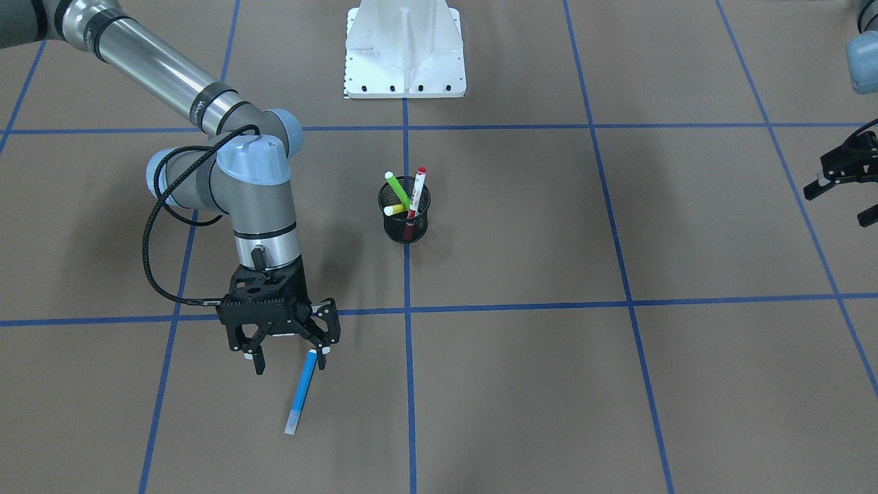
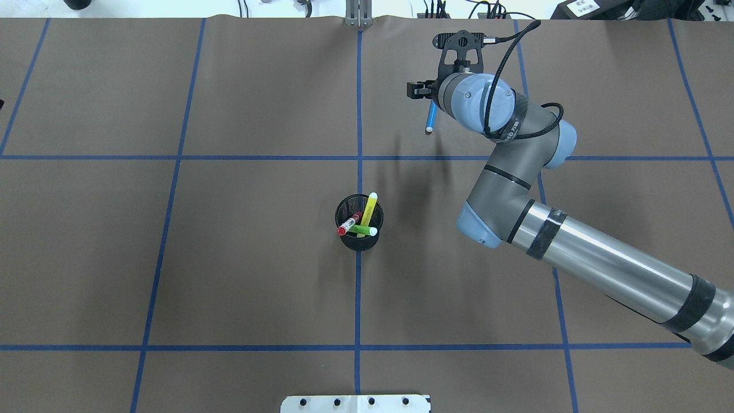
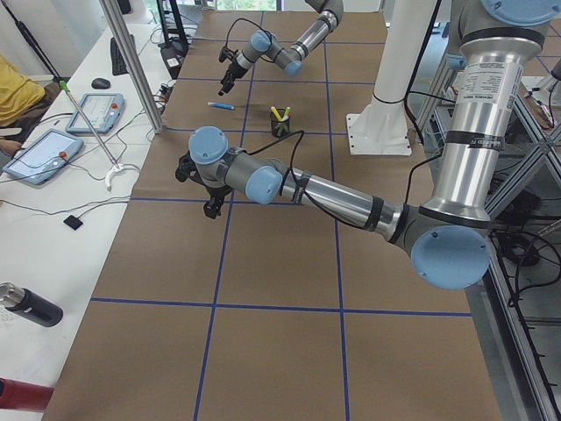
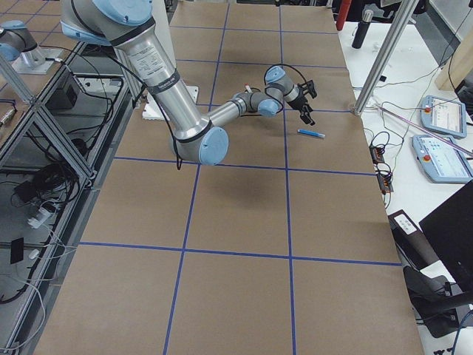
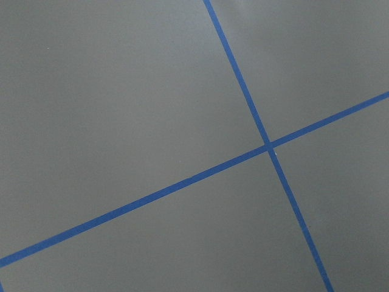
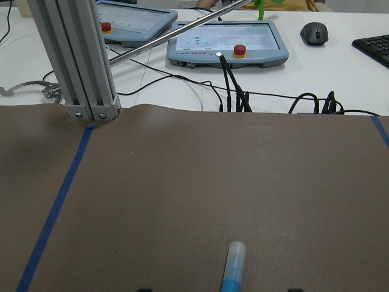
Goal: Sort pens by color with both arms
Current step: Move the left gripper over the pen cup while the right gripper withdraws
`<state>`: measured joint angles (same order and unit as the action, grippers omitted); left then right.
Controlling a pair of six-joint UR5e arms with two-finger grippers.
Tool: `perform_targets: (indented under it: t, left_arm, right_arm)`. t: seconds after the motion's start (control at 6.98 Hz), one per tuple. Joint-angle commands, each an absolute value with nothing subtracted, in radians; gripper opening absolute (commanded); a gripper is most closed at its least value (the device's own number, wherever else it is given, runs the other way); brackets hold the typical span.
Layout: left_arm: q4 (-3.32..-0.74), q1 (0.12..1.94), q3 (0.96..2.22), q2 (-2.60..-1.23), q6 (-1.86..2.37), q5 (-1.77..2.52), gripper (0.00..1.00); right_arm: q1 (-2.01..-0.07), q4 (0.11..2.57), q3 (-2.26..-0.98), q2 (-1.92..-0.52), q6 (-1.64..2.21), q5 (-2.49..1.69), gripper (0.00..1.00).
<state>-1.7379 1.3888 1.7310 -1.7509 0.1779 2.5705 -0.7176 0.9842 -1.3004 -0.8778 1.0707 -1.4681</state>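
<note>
The blue pen (image 1: 302, 392) lies flat on the table (image 1: 549, 384), well apart from the black mesh cup (image 1: 405, 228) that holds the green pen (image 1: 398, 191), yellow pen (image 1: 394, 209) and red-capped pen (image 1: 416, 193). The right fingers (image 1: 258, 362) hang spread wide just above the blue pen's near end, gripping nothing; the wrist view shows the pen centred between them. The left fingers (image 1: 823, 184) are parted too, empty, far off over the open table.

Blue pen (image 1: 302, 392) with pale tip lying flat, lower left of front view, upper end beside spread-fingered right gripper (image 1: 288, 357); lime green pen (image 1: 398, 191), yellow pen (image 1: 394, 209), red-capped white pen (image 1: 416, 192) leaning in mesh cup (image 1: 405, 230), centre
</note>
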Motion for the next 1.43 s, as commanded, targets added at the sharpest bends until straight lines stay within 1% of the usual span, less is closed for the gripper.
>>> perform_targets:
  t: [0.0, 0.29, 0.43, 0.57, 0.86, 1.0, 1.15, 1.29]
  left_arm:
    - [-1.755, 1.342, 1.733, -1.834, 0.345, 2.560, 1.00]
    - [-1.743, 1.225, 1.739, -1.946, 0.559, 2.495, 1.00]
    - [-1.741, 1.154, 1.741, -1.979, 0.659, 2.475, 1.00]
    - [-1.683, 1.103, 1.743, -2.032, 0.742, 2.471, 1.00]
    - [-1.435, 0.987, 1.743, -2.207, 0.785, 2.464, 1.00]
    - [-1.390, 0.920, 1.741, -2.267, 0.869, 2.398, 1.00]
    - [-1.364, 0.843, 1.729, -2.305, 0.917, 2.354, 1.00]
    - [-1.349, 0.791, 1.695, -2.356, 0.937, 2.329, 1.00]
  right_arm:
    - [-0.790, 1.073, -1.313, -0.885, 1.074, -1.715, 0.98]
    - [-0.891, 1.251, -1.365, -0.890, 1.052, -2.007, 0.99]
    - [-0.929, 1.320, -1.417, -0.920, 1.010, -2.099, 0.99]
    - [-0.961, 1.400, -1.490, -0.977, 0.930, -2.130, 1.00]
    - [-1.000, 1.627, -1.661, -1.083, 0.691, -2.143, 1.00]
    - [-1.015, 1.653, -1.707, -1.138, 0.605, -2.146, 1.00]
    - [-1.025, 1.652, -1.727, -1.181, 0.568, -2.155, 1.00]
    - [-1.028, 1.648, -1.733, -1.195, 0.548, -2.155, 1.00]
